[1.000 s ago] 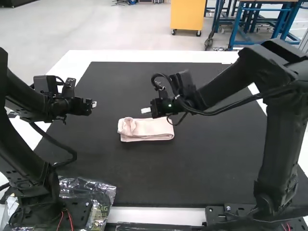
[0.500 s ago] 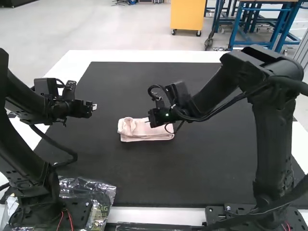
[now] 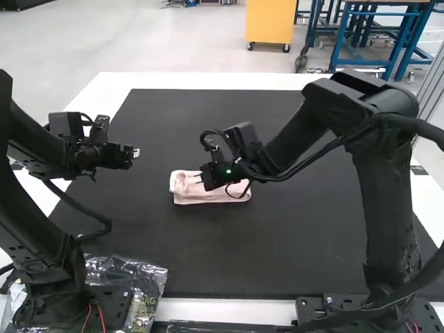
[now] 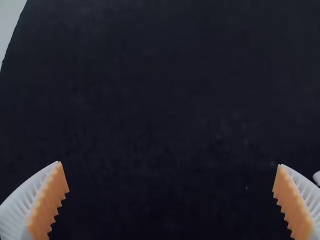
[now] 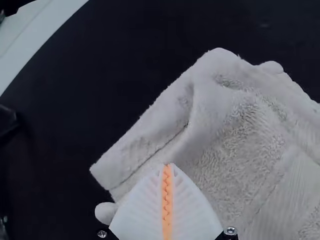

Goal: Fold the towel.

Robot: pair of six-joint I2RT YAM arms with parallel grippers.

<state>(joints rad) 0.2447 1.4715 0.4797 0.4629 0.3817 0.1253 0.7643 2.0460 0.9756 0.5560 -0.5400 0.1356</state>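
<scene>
The towel (image 3: pixel 208 197) is pale pink and it lies on the dark mat (image 3: pixel 243 250), near the middle, folded to a small, thick rectangle with its long side going from left to right. At its left end the cloth looks more puffed and a little uneven. In the right wrist view one sees a soft, hairy surface, a folded band along one side with a dark crease line, and small rounded bits of cloth which come out at the border. The right gripper (image 3: pixel 197 178) is at the left part of the towel, just over it or on it; if it is touching the cloth, I cannot tell. Its two white fingers are pressed together, and the orange pads (image 5: pixel 167 200) meet along their ribs, with no cloth visible between them. The left gripper (image 3: pixel 136 153) is well apart from the towel, to the left of it, above the left part of the mat. In its own wrist view, this gripper (image 4: pixel 170 164) has the fingers spread wide, with only the dark mat seen between the orange pads. Around the mat appears the white table (image 3: pixel 229 311). At the base of the left arm (image 3: pixel 41 229) there is a crumpled transparent plastic bag (image 3: pixel 147 276), near the mat's corner.
</scene>
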